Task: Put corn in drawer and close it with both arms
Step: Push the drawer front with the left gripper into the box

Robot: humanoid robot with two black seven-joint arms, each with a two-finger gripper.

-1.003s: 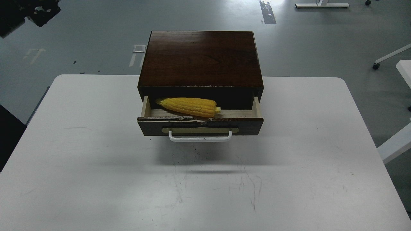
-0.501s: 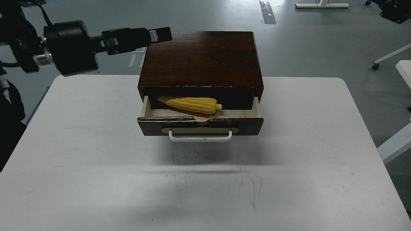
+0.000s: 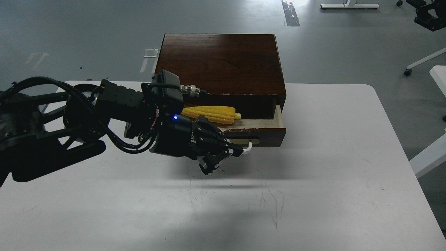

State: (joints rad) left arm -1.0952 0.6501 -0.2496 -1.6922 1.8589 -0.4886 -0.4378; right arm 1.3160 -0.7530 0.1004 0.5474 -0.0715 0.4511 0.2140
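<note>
The corn (image 3: 212, 114) already lies inside the drawer (image 3: 259, 130), which stands pulled out of the dark wooden box (image 3: 219, 62), so only the closing is left. The left gripper (image 3: 223, 157) hangs in front of the drawer's face near the white handle (image 3: 247, 149), jaws slightly spread and empty. The right gripper (image 3: 430, 14) (far off, top corner) is too small to read. The white surface (image 3: 331, 167) ahead offers open room.

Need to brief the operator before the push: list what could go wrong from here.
1. The corn lies inside the open drawer; if it rides up, it may jam under the box top.
2. The left end effector sits near the middle of the drawer front; pushing off-centre could skew the drawer or slide the box.
</note>
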